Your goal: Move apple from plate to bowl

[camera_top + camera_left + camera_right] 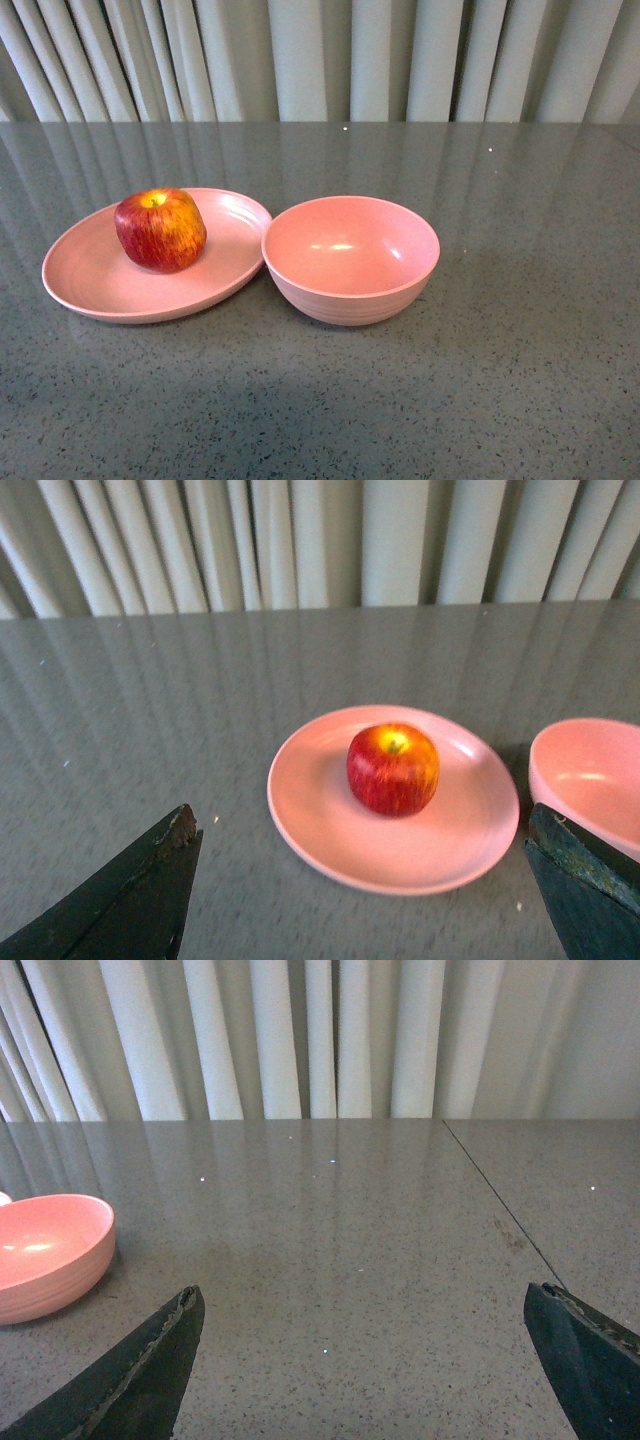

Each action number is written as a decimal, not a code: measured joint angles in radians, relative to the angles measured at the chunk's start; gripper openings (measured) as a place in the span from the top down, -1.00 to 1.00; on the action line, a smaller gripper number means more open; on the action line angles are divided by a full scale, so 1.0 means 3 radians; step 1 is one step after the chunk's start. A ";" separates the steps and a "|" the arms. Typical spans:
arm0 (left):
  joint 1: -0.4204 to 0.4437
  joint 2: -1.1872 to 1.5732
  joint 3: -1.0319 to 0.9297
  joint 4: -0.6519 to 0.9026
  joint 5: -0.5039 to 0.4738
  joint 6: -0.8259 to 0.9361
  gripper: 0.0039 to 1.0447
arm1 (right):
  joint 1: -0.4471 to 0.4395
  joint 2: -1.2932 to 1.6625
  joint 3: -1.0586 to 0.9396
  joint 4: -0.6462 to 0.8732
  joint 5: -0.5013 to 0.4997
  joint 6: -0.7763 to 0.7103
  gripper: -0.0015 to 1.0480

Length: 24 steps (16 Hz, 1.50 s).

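Round red apple (pixel 160 230) with yellow streaks, sitting upright, yellow-green stem dimple facing up. Resting on a wide, shallow, matte pink plate (pixel 95 285) with a raised rim, slightly toward the plate's far side. Just to the right of the plate, a deeper, narrower pink bowl (pixel 345 300), upright, with faint ridges around its outside and soft light glinting inside. Plate and bowl rims very close; contact unclear.

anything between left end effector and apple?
Left wrist view: only grey tabletop and the near rim of the shallow pink plate separate the open left end effector from the round red apple.
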 joint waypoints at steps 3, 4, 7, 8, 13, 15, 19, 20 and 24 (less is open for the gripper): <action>-0.0009 0.1207 0.0698 0.0395 0.0313 -0.0010 -0.88 | 0.0000 0.0000 0.0000 -0.0001 0.0001 -0.0001 -0.87; -0.0046 0.1545 0.0894 0.0395 0.0389 -0.0024 -0.88 | 0.0000 0.0000 0.0000 -0.0001 0.0000 -0.0001 -0.87; -0.0128 0.2393 0.1481 0.0342 0.0418 -0.0137 -0.88 | 0.0000 0.0000 0.0000 -0.0001 0.0000 -0.0001 -0.87; -0.0141 0.2588 0.1615 0.0315 0.0409 -0.0182 -0.88 | 0.0000 0.0000 0.0000 -0.0001 0.0001 -0.0001 -0.87; -0.0130 0.3248 0.1864 0.0140 0.0278 -0.0341 -0.88 | 0.0000 0.0000 0.0000 -0.0001 0.0001 -0.0001 -0.87; -0.0113 0.3339 0.1942 0.0126 0.0258 -0.0398 -0.88 | 0.0000 0.0000 0.0000 -0.0001 0.0001 -0.0001 -0.87; -0.0120 0.3468 0.1958 0.0108 0.0256 -0.0491 -0.88 | 0.0000 0.0000 0.0000 -0.0001 0.0001 -0.0001 -0.87; -0.0120 0.3482 0.1958 0.0108 0.0256 -0.0514 -0.88 | 0.0000 0.0000 0.0000 -0.0001 0.0000 -0.0001 -0.87; -0.0120 0.3606 0.1968 0.0034 0.0253 -0.0549 -0.88 | 0.0000 0.0000 0.0000 -0.0001 0.0000 -0.0001 -0.87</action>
